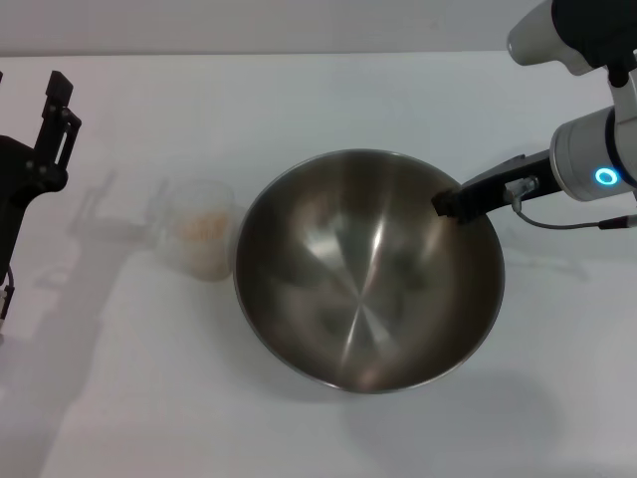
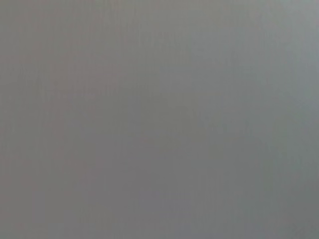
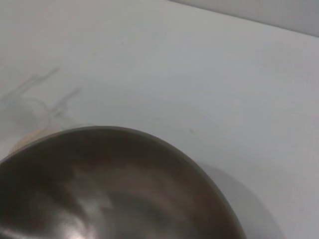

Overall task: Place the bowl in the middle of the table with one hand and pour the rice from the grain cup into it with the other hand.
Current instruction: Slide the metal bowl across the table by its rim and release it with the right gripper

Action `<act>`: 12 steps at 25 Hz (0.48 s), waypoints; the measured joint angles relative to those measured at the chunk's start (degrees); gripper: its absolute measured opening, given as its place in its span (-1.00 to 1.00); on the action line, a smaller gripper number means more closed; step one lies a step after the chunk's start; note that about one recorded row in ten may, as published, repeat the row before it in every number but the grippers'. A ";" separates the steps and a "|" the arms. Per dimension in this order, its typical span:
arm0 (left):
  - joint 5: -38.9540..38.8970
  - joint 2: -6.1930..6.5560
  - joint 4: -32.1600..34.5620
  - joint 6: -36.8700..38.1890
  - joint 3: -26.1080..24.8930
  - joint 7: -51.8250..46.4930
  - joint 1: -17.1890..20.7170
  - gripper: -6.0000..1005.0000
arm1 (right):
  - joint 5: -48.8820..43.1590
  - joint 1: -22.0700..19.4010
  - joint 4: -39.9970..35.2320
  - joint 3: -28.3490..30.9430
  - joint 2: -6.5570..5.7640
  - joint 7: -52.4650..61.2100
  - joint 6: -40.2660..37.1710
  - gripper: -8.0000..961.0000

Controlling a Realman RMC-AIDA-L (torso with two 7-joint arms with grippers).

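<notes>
Holding the bowl (image 1: 368,269) by its right rim, the right gripper (image 1: 450,204) pinches it near the table's (image 1: 318,110) middle. Touching its left side stands the grain cup (image 1: 199,234) with rice (image 1: 204,227). The left gripper (image 1: 55,119) waits far left, claw unclear.

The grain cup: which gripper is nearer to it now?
Left. The left gripper is up beside the grain cup, apart from it. The right gripper is at the bowl rim, across the bowl.
</notes>
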 joint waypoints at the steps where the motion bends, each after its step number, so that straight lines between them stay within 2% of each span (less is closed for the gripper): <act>1: 0.00 0.00 -0.01 0.01 0.03 0.00 0.03 0.32 | -0.02 0.08 0.29 0.00 0.00 0.04 0.02 -0.98; 8: 0.00 0.00 -0.12 0.35 0.54 0.00 0.28 0.31 | 0.00 1.50 2.76 0.06 -0.05 0.38 0.41 -0.98; 12: -0.01 0.00 0.01 1.03 0.59 0.00 0.46 0.30 | -0.12 1.70 2.31 -0.02 0.00 0.37 1.13 -0.69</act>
